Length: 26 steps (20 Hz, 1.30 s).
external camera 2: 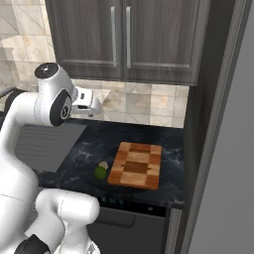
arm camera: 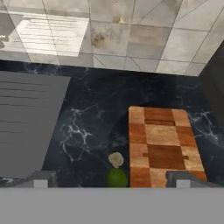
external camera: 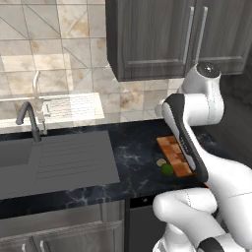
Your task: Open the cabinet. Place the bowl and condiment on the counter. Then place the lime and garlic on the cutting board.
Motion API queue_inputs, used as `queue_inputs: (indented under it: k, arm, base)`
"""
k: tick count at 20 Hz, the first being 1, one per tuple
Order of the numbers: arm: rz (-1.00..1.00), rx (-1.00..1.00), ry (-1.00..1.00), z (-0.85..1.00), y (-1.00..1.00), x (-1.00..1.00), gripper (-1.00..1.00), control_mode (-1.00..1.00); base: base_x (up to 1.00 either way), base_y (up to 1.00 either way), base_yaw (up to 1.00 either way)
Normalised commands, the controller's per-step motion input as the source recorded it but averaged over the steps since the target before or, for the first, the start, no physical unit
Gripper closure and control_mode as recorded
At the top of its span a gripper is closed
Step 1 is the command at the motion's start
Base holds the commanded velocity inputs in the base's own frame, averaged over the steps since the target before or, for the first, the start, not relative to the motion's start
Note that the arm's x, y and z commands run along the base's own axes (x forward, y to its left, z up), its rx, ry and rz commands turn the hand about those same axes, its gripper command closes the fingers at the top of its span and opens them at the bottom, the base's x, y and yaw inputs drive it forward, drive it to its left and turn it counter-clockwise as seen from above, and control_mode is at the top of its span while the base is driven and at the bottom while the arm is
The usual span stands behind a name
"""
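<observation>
The cabinet (external camera 2: 124, 39) doors are shut, so whatever sits inside is hidden. From the left base view the arm covers the right side of the cutting board (external camera: 172, 153). Below the tool (arm camera: 113, 180), the lime (arm camera: 117, 178) is cut off at its lower edge.

The cabinet (external camera 2: 124, 39) looks like dark, matt wood grain with brushed metal handles (external camera 2: 113, 35). The counter (arm camera: 94, 118) is glossy black marble, white-veined. The board (arm camera: 164, 146) is smooth checkered wood. The sink (external camera: 54, 160) is matt grey, its drainboard ribbed. The wall tiles (external camera: 54, 49) look like polished beige stone.
</observation>
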Motion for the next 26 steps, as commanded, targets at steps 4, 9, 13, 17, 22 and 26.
queue_inputs:
  k: [4, 9, 13, 17, 22, 26]
  arm:
    - [0.00, -0.03, -0.26, 0.22, -0.02, -0.27, -1.00, -1.00]
    - [0.00, -0.02, -0.20, 0.23, -0.20, -0.27, -1.00, -1.00]
    - [0.00, 0.00, -0.19, 0.30, -0.37, -0.22, -1.00, -1.00]
    - [0.00, 0.00, -0.19, 0.33, -0.40, -0.18, -1.00, -1.00]
    - [0.00, -0.01, -0.19, 0.32, -0.34, -0.14, -1.00, -1.00]
    - [0.00, 0.00, -0.17, 0.33, -0.31, -0.08, -1.00, -1.00]
  base:
    - [0.00, 0.00, 0.00]
    - [0.00, 0.00, 0.00]
    - [0.00, 0.00, 0.00]
    - [0.00, 0.00, 0.00]
    - [0.00, 0.00, 0.00]
    - [0.00, 0.00, 0.00]
